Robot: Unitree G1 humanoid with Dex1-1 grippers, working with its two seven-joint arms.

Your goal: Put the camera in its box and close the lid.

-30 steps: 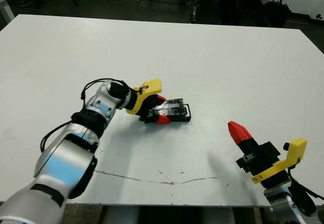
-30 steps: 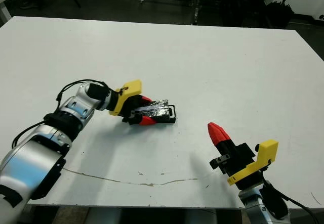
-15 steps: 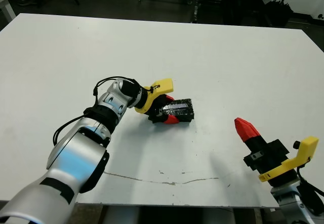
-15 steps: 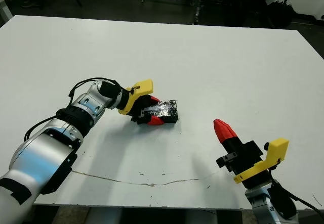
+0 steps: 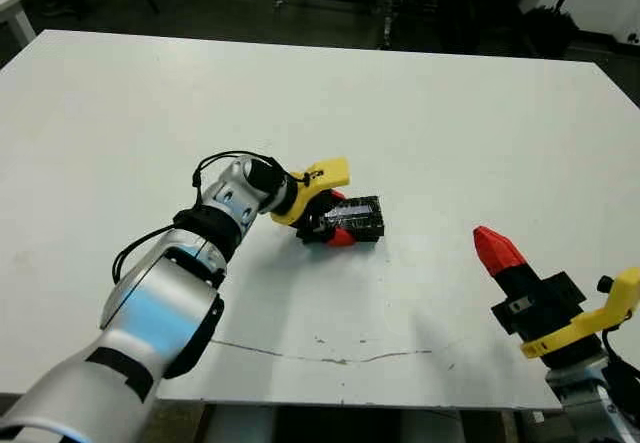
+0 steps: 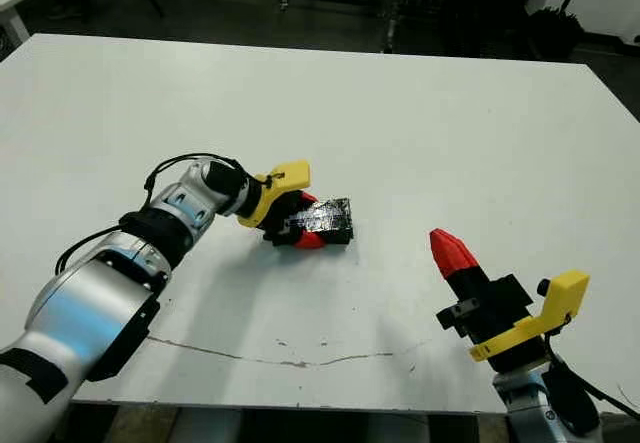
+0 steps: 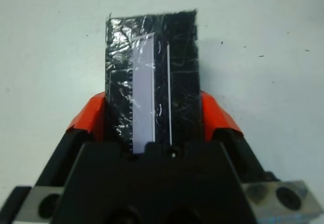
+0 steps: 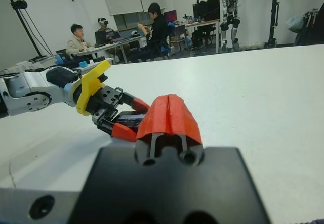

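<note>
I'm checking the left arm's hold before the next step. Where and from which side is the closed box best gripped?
By its two long side edges, coming in over one short end, probably. The lid lies flat on the box, a narrow rectangle, so the left gripper's fingers can span its width; they already flank it so. The right gripper is apart, fingers together.

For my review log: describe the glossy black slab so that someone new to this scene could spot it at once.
On the white table, follow the robot's left arm to its left gripper near the middle. Between its red-tipped fingers lies the flat, rectangular glossy black lid. Its crinkly, reflective surface sets it apart; the right gripper, near the table's front edge, holds nothing.
</note>
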